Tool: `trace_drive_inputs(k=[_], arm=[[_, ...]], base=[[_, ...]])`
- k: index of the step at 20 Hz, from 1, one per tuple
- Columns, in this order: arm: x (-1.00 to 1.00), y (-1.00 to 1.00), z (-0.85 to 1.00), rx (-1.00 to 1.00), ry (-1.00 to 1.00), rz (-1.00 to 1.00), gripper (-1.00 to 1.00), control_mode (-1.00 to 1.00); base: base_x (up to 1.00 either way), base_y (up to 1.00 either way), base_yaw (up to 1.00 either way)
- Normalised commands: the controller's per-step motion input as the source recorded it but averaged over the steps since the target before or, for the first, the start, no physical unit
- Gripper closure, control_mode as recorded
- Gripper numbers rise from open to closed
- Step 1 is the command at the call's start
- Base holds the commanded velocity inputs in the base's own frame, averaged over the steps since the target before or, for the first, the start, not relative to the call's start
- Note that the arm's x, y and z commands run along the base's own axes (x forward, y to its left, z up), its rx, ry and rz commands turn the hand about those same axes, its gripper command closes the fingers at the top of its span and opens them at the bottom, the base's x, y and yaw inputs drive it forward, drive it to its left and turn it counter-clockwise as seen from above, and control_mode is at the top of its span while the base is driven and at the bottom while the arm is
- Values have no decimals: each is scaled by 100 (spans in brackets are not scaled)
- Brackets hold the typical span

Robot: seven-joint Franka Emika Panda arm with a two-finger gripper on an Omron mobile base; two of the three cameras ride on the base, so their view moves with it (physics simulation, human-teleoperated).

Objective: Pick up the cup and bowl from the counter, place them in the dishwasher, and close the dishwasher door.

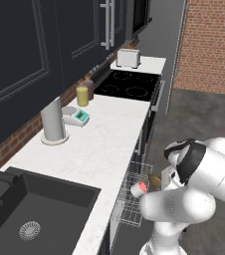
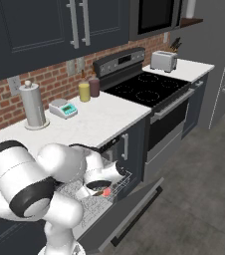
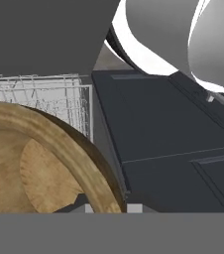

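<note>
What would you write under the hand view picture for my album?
The gripper holds the wooden bowl beside the dishwasher's wire rack.

Wooden bowl (image 3: 39,163) close up (inside showing), wire rack (image 3: 44,101) behind

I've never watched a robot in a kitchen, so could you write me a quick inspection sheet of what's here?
Surface: white counter with black sink and cooktop.
Job's things: cup lies in the pulled-out rack; bowl at the gripper, over the rack; door open.
Clutter: grey cylinder, scale, yellow jar, dark jar, toaster.
Grippers: gripper shut on the bowl's rim.
Cables: nothing seen.
Surroundings: dark cabinets, brick wall, grey floor.
</note>
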Motion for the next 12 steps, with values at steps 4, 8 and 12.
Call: trace_drive_inputs(k=[4, 8, 12], arm=[[12, 18, -35, 0, 3, 0, 100, -100], [9, 25, -31, 0, 2, 0, 100, -100], [10, 26, -32, 0, 2, 0, 100, -100]], base=[[0, 0, 0], [0, 0, 0], [0, 0, 0]])
